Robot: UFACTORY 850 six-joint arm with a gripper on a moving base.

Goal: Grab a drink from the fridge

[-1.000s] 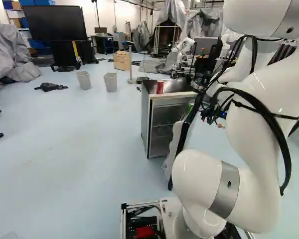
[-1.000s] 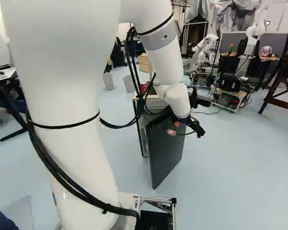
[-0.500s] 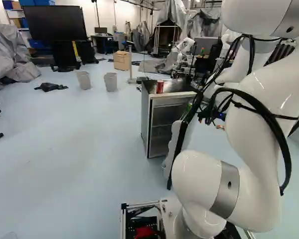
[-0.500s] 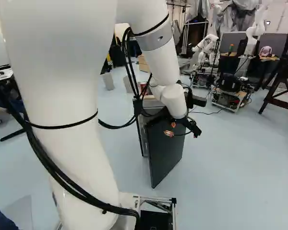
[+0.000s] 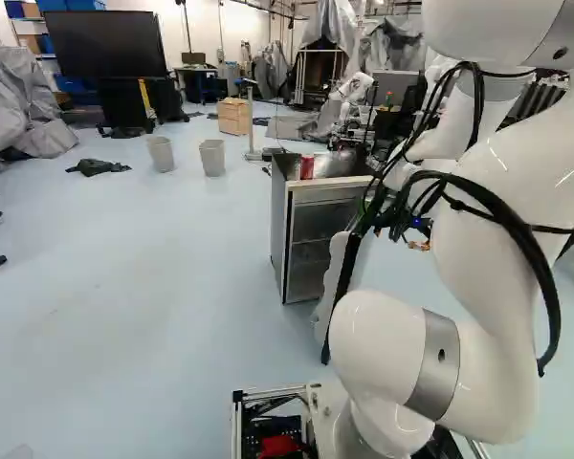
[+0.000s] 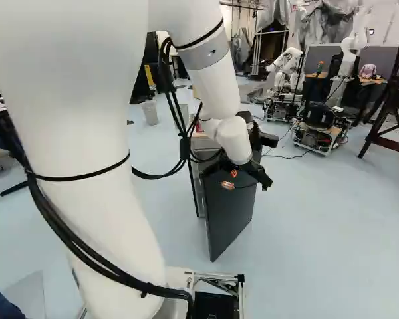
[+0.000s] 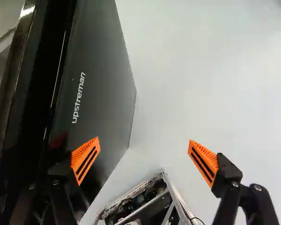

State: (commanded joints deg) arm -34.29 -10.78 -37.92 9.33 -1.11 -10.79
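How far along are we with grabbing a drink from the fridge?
Done: the fridge door stands open, with the interior showing. In hand: nothing; the gripper is open beside the door. Left: reaching in, gripping a drink and taking it out.

We see a red can (image 5: 307, 167) near the front edge of what looks like a black fridge top (image 5: 287, 169), a dark grey door (image 6: 227, 212) with white lettering, and orange pads (image 7: 85, 159) with black stripes.
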